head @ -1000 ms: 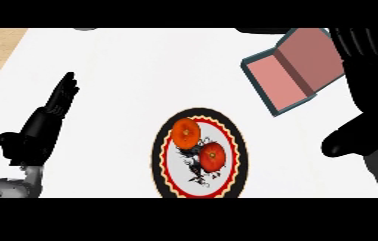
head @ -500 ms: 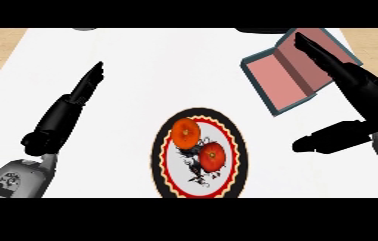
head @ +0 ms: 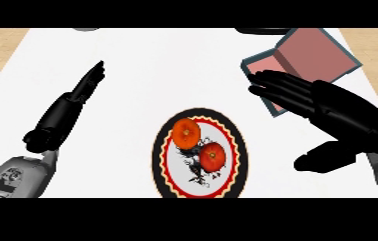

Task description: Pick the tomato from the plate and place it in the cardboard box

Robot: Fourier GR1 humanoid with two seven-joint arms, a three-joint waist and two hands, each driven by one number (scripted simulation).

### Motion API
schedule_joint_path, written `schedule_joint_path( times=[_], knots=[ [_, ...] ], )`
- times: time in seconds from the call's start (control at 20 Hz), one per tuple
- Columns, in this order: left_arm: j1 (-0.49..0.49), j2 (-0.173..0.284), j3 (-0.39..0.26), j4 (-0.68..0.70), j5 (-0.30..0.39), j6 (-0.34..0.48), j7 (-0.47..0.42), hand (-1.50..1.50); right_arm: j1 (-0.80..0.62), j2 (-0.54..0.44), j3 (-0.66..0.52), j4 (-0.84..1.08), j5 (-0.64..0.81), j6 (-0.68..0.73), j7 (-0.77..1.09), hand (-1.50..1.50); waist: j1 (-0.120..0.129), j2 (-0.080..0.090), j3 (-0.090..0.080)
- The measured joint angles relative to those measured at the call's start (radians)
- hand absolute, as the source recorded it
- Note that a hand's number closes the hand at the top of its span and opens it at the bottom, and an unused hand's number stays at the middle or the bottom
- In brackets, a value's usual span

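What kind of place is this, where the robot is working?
Probably a kitchen counter set up for sorting: a white counter top holds a patterned plate with two tomatoes, one orange, one redder, and an open cardboard box beyond the right hand.

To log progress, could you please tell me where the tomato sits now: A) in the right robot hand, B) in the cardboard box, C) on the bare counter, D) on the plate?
D: the tomato lies on the plate, and the open right robot hand holds nothing.

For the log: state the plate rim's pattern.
Head view: the plate has a black rim, then a red scalloped band.
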Motion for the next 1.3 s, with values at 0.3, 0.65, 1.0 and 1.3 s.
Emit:
schedule_joint_path(
  times=[0.3, 0.65, 1.0, 1.3],
  knots=[
    [-0.025, -0.022, 0.006, 0.012, -0.011, -0.004, 0.012, 0.00, -0.077, 0.017, 0.149, -0.124, 0.121, 0.139, 0.226, -1.50, 0.002, -0.001, 0.000],
    [-0.034, -0.033, 0.025, 0.009, -0.018, -0.025, 0.026, 0.00, -0.140, 0.161, 0.295, -0.238, 0.211, 0.301, 0.570, -1.50, 0.002, -0.001, 0.000],
    [0.006, -0.044, 0.049, -0.019, -0.039, -0.053, 0.025, 0.00, -0.102, 0.318, 0.368, -0.256, 0.263, 0.419, 0.782, -1.50, 0.003, 0.000, 0.001],
    [0.000, -0.068, 0.072, -0.033, -0.066, -0.077, 0.047, 0.00, -0.062, 0.394, 0.402, -0.199, 0.387, 0.441, 0.787, -1.50, 0.003, 0.002, 0.002]
  ],
)
